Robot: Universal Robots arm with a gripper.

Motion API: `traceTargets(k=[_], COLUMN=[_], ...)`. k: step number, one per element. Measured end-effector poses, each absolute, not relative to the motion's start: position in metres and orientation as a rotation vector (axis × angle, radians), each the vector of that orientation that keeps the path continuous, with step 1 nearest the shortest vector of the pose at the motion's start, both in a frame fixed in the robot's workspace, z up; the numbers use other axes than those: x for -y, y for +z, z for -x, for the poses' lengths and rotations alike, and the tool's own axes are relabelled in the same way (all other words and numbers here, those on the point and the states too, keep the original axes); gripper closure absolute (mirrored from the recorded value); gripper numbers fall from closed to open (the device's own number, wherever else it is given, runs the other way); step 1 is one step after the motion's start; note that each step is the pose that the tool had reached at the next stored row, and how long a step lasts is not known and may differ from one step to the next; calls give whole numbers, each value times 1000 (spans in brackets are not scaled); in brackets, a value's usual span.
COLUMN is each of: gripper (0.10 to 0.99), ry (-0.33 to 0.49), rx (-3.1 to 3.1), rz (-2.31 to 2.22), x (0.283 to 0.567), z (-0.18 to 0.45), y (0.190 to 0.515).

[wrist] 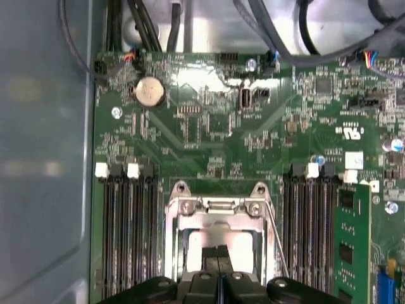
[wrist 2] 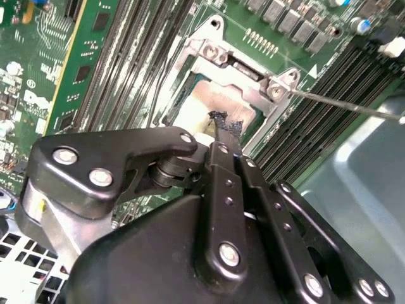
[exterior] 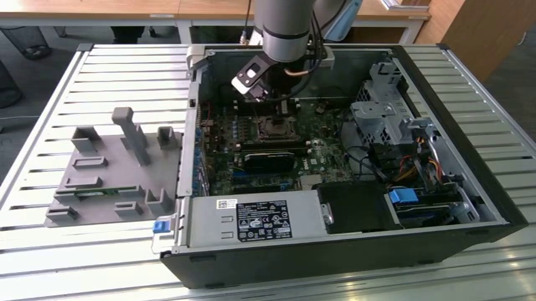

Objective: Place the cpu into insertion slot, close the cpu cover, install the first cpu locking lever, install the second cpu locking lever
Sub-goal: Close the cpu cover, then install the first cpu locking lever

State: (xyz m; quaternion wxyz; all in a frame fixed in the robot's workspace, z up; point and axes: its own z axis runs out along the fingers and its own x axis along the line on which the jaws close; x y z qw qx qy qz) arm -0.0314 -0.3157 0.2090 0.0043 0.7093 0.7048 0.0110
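Pincer (wrist: 218, 254) tips, seemingly joined in first wrist view, touch cpu (wrist: 244, 246).

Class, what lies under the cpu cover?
Through the cut-out of the cover the cpu shows silver, with the gripper over it. The frame hides the cpu's edges and the slot.

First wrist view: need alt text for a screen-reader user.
The gripper, fingers shut, sits over the silver cpu, which is framed by the metal cover. Around them is a green board with black memory slots flanking the socket and a coin battery farther off.
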Motion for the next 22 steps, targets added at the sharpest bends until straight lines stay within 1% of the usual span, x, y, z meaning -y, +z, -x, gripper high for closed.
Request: traceTargets(k=[22], gripper=[980], ry=[34], rx=[-2208], rz=[-2223], x=[316], z=[30], y=[214])
